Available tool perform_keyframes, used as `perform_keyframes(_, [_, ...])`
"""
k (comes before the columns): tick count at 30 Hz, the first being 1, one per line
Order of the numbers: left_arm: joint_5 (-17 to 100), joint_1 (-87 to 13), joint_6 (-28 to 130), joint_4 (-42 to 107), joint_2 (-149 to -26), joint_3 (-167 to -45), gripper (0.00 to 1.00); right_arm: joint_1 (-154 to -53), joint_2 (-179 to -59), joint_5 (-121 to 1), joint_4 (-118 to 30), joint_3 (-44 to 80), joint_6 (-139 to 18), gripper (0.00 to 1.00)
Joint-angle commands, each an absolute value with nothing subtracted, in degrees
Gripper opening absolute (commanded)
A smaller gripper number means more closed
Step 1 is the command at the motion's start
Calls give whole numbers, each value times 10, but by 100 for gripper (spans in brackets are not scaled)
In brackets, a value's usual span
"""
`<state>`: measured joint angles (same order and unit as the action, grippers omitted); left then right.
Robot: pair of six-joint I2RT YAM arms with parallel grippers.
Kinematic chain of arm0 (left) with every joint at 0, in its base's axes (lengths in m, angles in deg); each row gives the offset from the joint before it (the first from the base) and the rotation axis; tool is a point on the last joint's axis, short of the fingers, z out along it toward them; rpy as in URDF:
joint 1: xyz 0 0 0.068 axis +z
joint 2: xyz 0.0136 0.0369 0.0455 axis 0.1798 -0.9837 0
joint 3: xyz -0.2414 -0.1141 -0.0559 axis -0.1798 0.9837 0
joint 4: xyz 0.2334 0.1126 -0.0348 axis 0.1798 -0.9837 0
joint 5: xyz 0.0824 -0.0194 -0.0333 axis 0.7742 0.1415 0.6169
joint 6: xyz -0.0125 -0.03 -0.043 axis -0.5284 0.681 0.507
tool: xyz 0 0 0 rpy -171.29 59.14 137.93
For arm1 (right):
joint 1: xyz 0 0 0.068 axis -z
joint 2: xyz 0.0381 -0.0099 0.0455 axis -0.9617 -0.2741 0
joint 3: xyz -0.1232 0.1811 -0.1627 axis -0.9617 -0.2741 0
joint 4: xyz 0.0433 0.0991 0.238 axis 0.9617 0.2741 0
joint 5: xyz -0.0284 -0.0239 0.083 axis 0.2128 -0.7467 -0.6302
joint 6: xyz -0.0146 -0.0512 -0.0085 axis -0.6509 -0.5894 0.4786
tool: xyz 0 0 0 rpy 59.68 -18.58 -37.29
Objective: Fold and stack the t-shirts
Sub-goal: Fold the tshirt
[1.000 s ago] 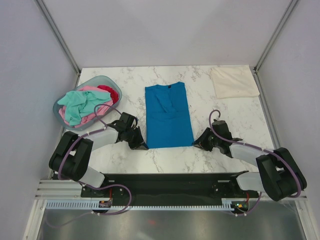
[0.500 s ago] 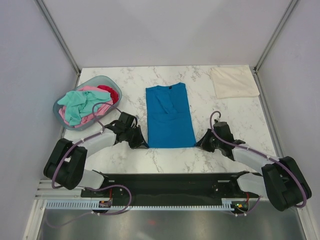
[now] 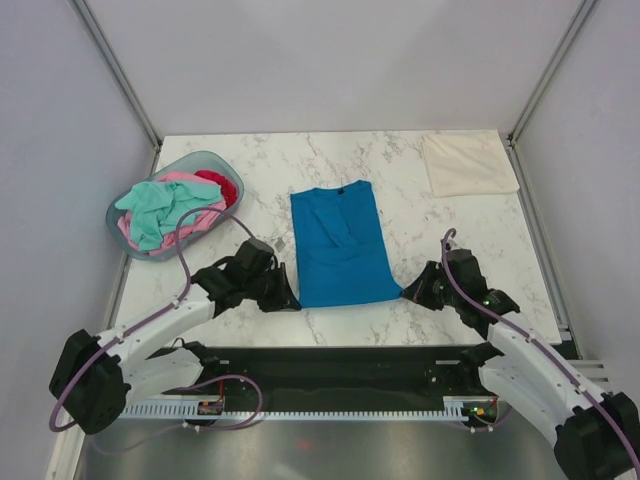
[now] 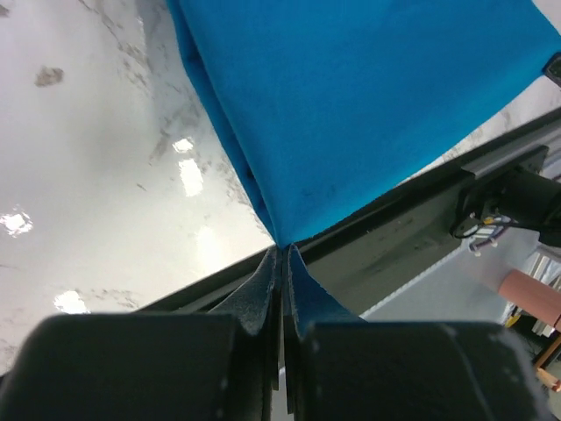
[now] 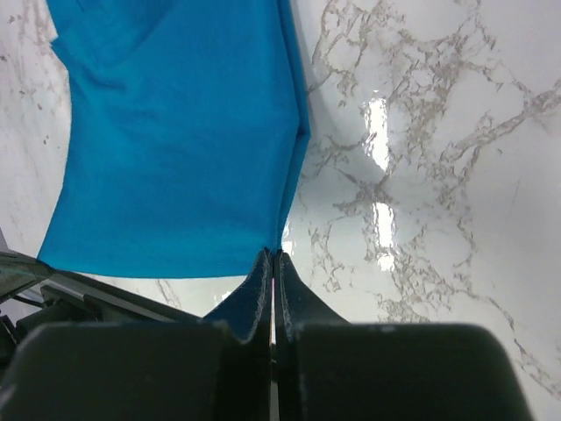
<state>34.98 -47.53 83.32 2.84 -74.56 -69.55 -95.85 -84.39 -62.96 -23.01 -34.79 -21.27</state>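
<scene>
The blue t-shirt [image 3: 340, 245] lies folded lengthwise at the middle of the marble tabletop [image 3: 450, 230], hem toward the near edge. The left gripper [image 3: 288, 297] is clamped on the near-left hem corner and the right gripper [image 3: 412, 291] on the near-right corner. The cream t-shirt [image 3: 468, 165] lies folded at the far-right corner.

2 black-and-white arms [image 3: 165, 318], purple cables [image 3: 180, 262]

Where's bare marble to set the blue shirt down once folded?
Bare: between blue shirt and cream shirt; also the far strip beyond the collar. Crowded: basket side, and near edge where left hand and right hand grip the hem.
</scene>
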Motion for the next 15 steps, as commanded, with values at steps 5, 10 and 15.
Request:
perform_keyframes(5, [380,-566,916,-48,-675,-722,2,-962,-748,-614,-95,-285,-240,0])
perform_keyframes(10, [407,-597,931,-70,-659,-773,2,-960,-741,-613,-69,-232,-259,0])
perform_keyframes(15, [413,-585,914,-77,-713,-816,2,-961,-792,-591,-80,-182,-298,0])
